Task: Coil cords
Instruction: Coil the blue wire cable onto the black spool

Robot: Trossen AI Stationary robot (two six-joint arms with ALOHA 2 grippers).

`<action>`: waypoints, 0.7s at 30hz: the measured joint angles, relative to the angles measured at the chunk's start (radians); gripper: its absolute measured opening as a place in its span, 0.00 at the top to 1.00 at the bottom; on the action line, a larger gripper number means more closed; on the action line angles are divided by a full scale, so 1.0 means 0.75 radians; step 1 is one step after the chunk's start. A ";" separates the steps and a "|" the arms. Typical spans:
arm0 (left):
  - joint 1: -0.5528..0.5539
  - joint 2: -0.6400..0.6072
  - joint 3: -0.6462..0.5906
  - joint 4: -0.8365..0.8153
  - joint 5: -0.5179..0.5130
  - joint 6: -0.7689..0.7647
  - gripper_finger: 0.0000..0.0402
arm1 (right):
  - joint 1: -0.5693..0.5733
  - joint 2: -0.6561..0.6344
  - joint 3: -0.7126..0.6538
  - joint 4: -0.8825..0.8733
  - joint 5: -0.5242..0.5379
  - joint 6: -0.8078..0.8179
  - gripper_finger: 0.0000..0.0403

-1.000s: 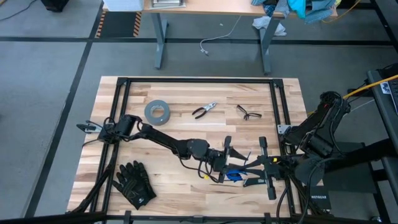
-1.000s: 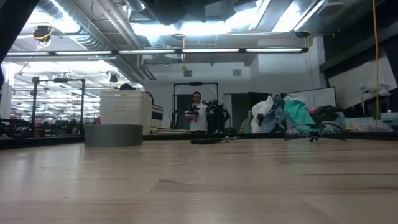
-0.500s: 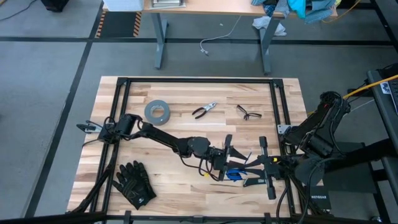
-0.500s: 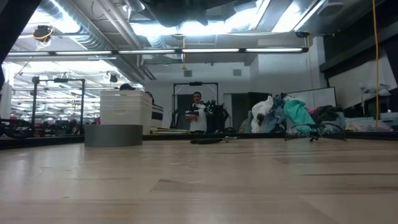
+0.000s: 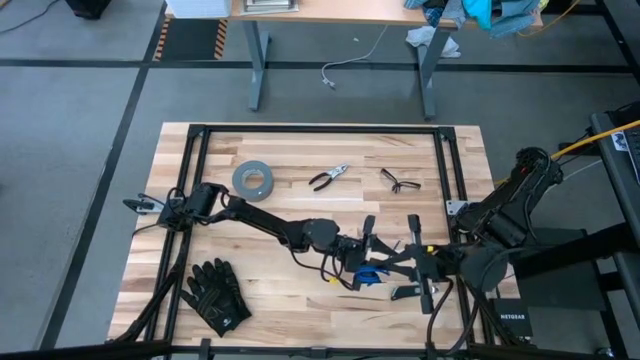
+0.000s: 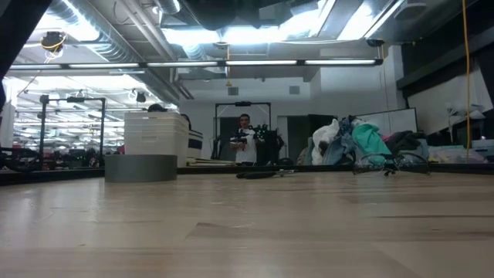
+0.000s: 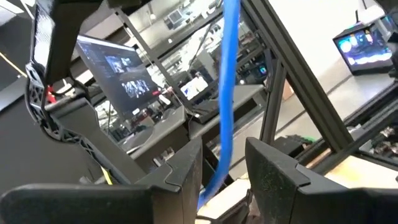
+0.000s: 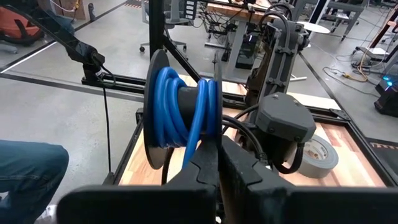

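Your left gripper (image 5: 372, 262) has a blue strand of the cords (image 5: 372, 277) running between its fingers (image 7: 180, 171), which stand narrow around it, though whether they pinch it you cannot tell; the right gripper (image 5: 408, 272) is fully closed, its tips at the flange of the spool (image 8: 180, 118) on which the blue cord is wound. The bundle sits near the front of the table (image 5: 300, 140), between the two grippers. Your main risk is the strand sliding out of the left fingers if you pull before they bite, letting turns spring loose; pulling too hard could instead drag the spool from the right gripper. With the grippers this close, they could also collide. Elsewhere on the wooden top lie a tape roll (image 5: 253, 179), pliers (image 5: 327, 178), glasses (image 5: 399, 181) and gloves (image 5: 216, 294). Beyond is a workshop with a desk (image 5: 330, 12) and a person (image 6: 245, 140) standing far back.
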 joint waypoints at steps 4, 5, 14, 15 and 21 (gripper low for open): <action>0.001 0.001 0.000 -0.012 -0.014 -0.013 0.71 | 0.001 0.000 0.000 0.000 -0.002 0.001 0.99; 0.001 0.001 0.000 -0.010 -0.016 -0.016 0.71 | 0.001 0.000 0.000 0.000 -0.002 0.001 0.99; 0.003 0.001 0.000 -0.010 -0.055 -0.036 0.71 | 0.002 0.000 0.000 0.000 -0.012 0.002 0.99; 0.003 0.001 0.000 -0.010 -0.055 -0.037 0.71 | 0.002 0.000 0.000 0.001 -0.013 0.002 0.99; 0.003 0.001 0.000 -0.027 -0.077 -0.043 0.71 | 0.002 0.000 0.000 0.001 -0.023 0.003 0.99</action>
